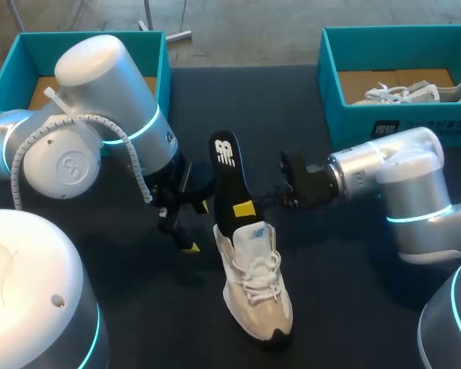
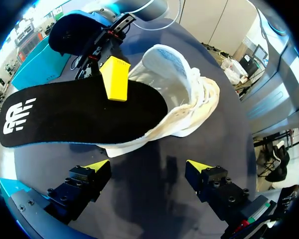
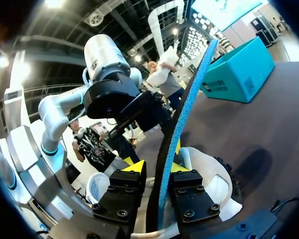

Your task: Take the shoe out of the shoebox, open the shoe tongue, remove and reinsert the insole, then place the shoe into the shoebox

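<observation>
Right wrist view: right pincer (image 3: 157, 168) clamped on the insole (image 3: 185, 119), likely light and floppy; hold it mid-length. Left pincer (image 2: 147, 165) stands apart

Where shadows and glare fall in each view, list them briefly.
Head view: overhead light leaves a bright sheen on the left arm; the shoe stands out pale on the dark table. Left wrist view: faint shadows lie on the table ahead of the open left gripper. Right wrist view: a soft shadow lies beyond the shoe, past the insole in the right gripper.
</observation>
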You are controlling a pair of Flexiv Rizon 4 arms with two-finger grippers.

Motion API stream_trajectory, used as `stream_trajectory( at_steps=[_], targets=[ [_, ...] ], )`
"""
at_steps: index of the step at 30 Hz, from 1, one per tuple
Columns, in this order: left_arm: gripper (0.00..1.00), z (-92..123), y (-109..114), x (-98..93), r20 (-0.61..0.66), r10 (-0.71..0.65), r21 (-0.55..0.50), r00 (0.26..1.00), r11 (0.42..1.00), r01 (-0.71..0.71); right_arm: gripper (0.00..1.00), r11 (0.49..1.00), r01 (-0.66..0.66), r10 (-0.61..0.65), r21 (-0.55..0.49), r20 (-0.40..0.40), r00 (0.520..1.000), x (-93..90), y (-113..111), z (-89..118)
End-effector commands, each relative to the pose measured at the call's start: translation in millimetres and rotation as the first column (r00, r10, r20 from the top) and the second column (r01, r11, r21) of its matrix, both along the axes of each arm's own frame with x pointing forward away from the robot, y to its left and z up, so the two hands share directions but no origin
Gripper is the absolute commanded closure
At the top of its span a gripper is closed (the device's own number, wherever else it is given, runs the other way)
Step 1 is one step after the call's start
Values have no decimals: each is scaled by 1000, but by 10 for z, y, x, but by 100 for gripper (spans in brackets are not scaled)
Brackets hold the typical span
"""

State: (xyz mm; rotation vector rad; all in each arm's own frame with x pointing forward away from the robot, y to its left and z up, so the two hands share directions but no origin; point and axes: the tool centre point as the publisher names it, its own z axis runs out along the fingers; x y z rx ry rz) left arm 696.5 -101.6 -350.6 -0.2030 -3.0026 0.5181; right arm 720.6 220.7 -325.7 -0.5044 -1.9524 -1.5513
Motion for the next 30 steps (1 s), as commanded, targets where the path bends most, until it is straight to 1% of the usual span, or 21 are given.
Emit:
stream_trajectory(
  at_steps=[1, 4, 5, 6, 10, 13, 16, 25, 30],
  targets=[
    [0, -3, 0, -5, 1, 1, 1, 1000, 1000, -1, 76, 1000, -6, 6, -24, -2, 1000, -48, -24, 42],
    [0, -3, 0, -5, 1, 1, 1, 1000, 1000, -1, 79, 999, -25, 24, -47, -14, 1000, -53, -29, 55],
    [0, -3, 0, -5, 1, 1, 1, 1000, 1000, -1, 85, 998, -30, 29, -52, -16, 999, -51, -25, 62],
    [0, -3, 0, -5, 1, 1, 1, 1000, 1000, -1, 100, 997, -38, 37, -60, -18, 999, -48, -20, 68],
    [0, -3, 0, -5, 1, 1, 1, 1000, 1000, -1, 100, 994, -61, 59, -90, -22, 998, -36, 3, 87],
    [0, -3, 0, -5, 1, 1, 1, 1000, 1000, -1, 100, 993, -74, 72, -88, -22, 997, -37, -3, 69],
    [0, -3, 0, -5, 1, 1, 1, 1000, 1000, -1, 100, 996, -81, 80, -48, -23, 997, -49, -36, 16],
    [0, -3, 0, -5, 1, 1, 1, 1000, 1000, -1, 100, 997, -75, 75, 12, -41, 996, -128, -72, -173],
    [0, -3, 0, -5, 1, 1, 1, 1000, 1000, -1, 100, 996, -73, 75, 46, -36, 997, -186, -77, -214]
  ],
)
